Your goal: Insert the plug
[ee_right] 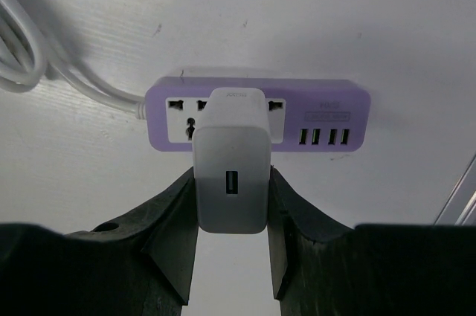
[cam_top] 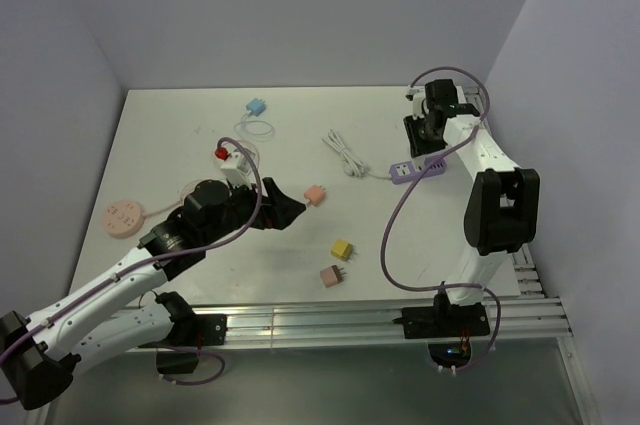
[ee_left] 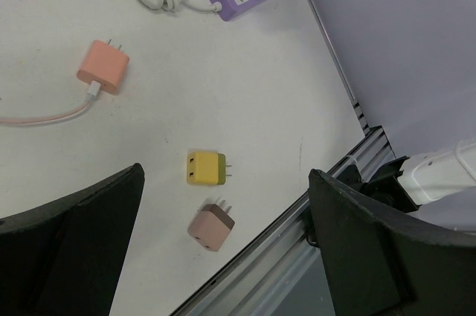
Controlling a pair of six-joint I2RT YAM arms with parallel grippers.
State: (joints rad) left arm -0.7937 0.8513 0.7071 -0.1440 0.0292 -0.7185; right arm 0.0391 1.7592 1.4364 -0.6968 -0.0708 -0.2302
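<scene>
A white plug (ee_right: pixel 230 175) with a USB port on its back is clamped between my right gripper's (ee_right: pixel 232 186) fingers. Its front end is at the middle socket of the purple power strip (ee_right: pixel 327 119). How deep its prongs sit is hidden. From above, the right gripper (cam_top: pixel 432 135) stands over the power strip (cam_top: pixel 418 169) at the table's right side. My left gripper (ee_left: pixel 225 182) hangs wide open over the table and holds nothing. A yellow plug (ee_left: pixel 204 167) and a brown plug (ee_left: pixel 212 227) lie on the table between its fingers.
A pink plug (ee_left: pixel 103 67) with a pink cable lies left of centre. The strip's coiled white cord (cam_top: pixel 345 153) lies mid-table. A blue plug (cam_top: pixel 257 105) sits at the back and a round pink socket hub (cam_top: pixel 125 217) at the left edge. A metal rail (cam_top: pixel 350 320) borders the front.
</scene>
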